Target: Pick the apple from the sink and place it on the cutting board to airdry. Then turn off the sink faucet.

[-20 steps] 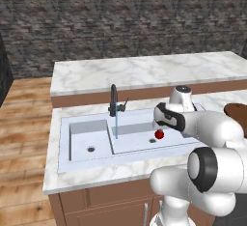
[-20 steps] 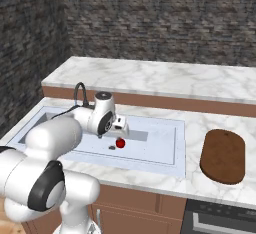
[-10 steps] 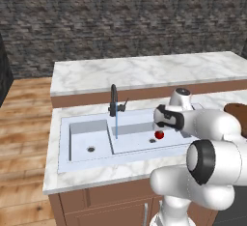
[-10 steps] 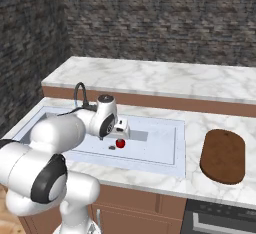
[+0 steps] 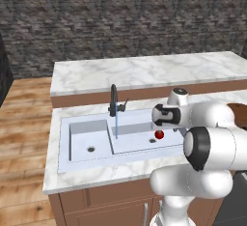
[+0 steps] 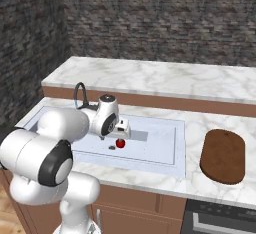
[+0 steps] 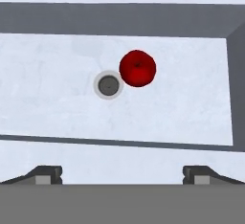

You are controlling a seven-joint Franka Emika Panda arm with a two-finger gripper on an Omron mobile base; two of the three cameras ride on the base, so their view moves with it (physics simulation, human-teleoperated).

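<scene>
Now hovering over the wide bowl of the sink [image 6: 165,164], gripper [image 7: 122,173] spread wide and holding nothing. Below and slightly ahead: the apple [image 7: 138,68] on the bowl floor, just beside the drain [image 7: 108,84], a little off the midline between the two fingertips [image 7: 47,172]; round, so no long axis to line up with. Probably a short shift toward the apple, then straight down; board [image 6: 223,155] well apart on the counter beside the sink, faucet [image 5: 114,102] running.
</scene>
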